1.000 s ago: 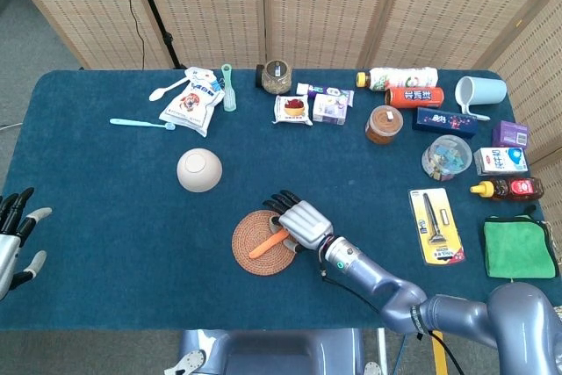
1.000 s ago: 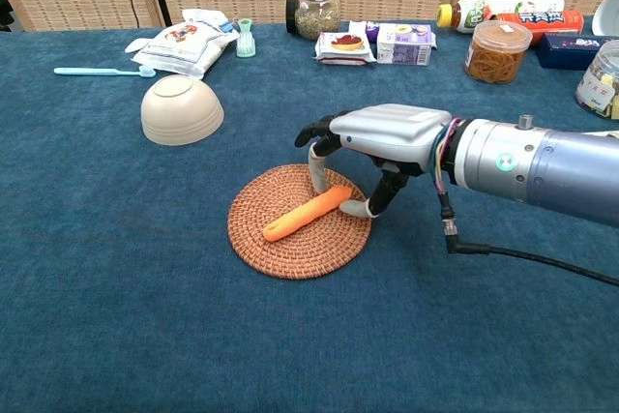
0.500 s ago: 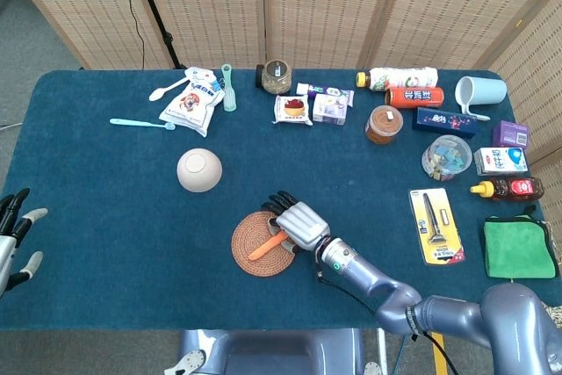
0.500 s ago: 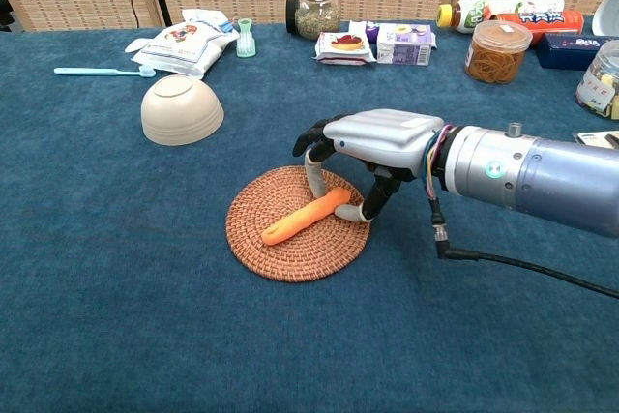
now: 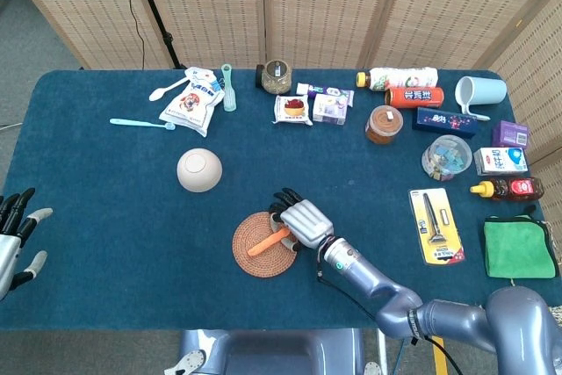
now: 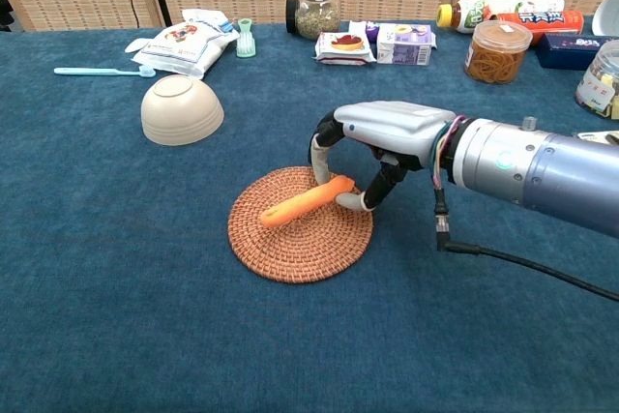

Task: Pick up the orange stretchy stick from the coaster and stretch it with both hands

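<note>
Right arm reaches in from the lower right of the head view, forearm running diagonally up and left toward table centre, wrist roughly level. Right hand is palm-down, back plate facing up; its fingers curl downward on the far side and the thumb comes in from the near side, pinching one end of the orange stretchy stick. A cable hangs from the wrist and trails along the table surface toward the right. Left hand sits at the far left edge of the head view, above the table, fingers apart and pointing up, holding nothing. The left arm itself is out of frame.
</note>
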